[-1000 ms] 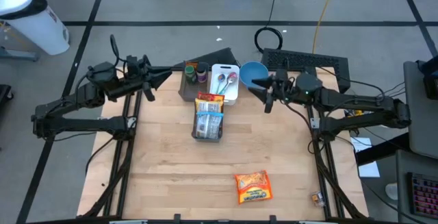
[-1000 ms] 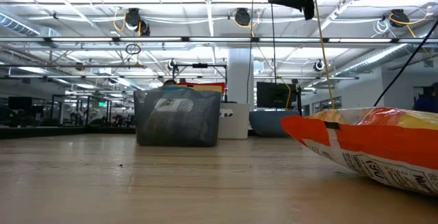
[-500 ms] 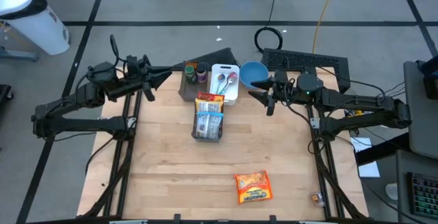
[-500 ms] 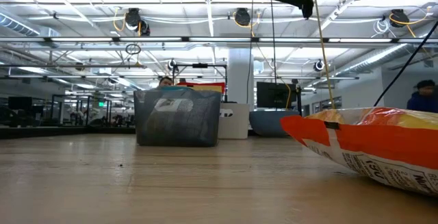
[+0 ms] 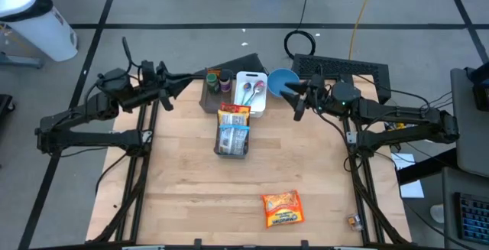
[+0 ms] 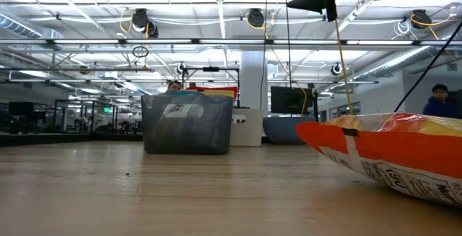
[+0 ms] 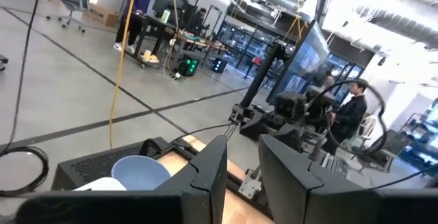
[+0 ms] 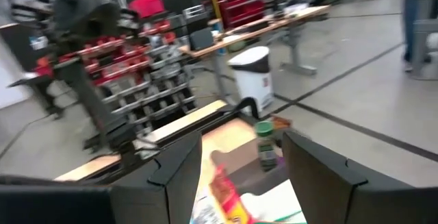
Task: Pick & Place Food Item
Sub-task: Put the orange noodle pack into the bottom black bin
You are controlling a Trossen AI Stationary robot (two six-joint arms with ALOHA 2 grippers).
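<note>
An orange snack bag [image 5: 282, 209] lies flat on the wooden table near its near edge; it fills the right of the low view [image 6: 390, 153]. A grey mesh basket [image 6: 188, 131] with several snack packs [image 5: 233, 122] stands at mid-table. My left gripper [image 5: 183, 86] hovers open and empty over the far left. My right gripper [image 5: 284, 92] hovers open and empty over the far right, beside the blue bowl [image 5: 281, 78]. Both are high above the table and far from the orange bag.
A white tray [image 5: 238, 78] with spoons, a dark holder with jars [image 5: 215, 82] and the blue bowl stand along the far edge. A small object [image 5: 354, 221] lies at the near right corner. Bare wood lies between basket and bag. A person [image 6: 438, 99] shows in the room behind.
My right gripper has swayed a little near the blue bowl, first toward the near edge, then back toward the far edge, staying high and empty. A person has come into the low view at its right.
</note>
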